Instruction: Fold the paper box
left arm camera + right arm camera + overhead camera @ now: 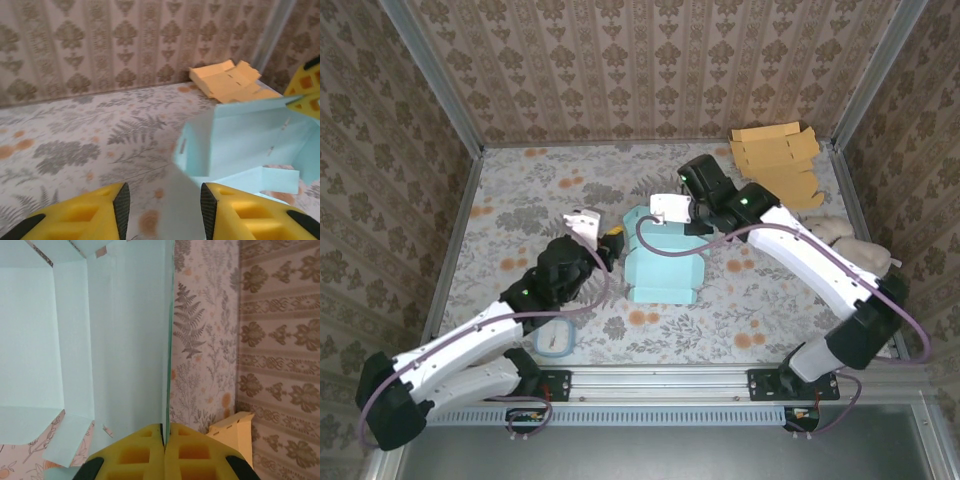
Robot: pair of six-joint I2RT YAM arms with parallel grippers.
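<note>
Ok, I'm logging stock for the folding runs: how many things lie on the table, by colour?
Blue box: 1
Orange card pile: 1
Beige lump: 1
Clear blue-rimmed tub: 1
Total: 4

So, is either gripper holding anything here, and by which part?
The right gripper is shut on the blue paper box, pinching the top edge of its upright panel. The left gripper stands open, gripping nothing.
</note>
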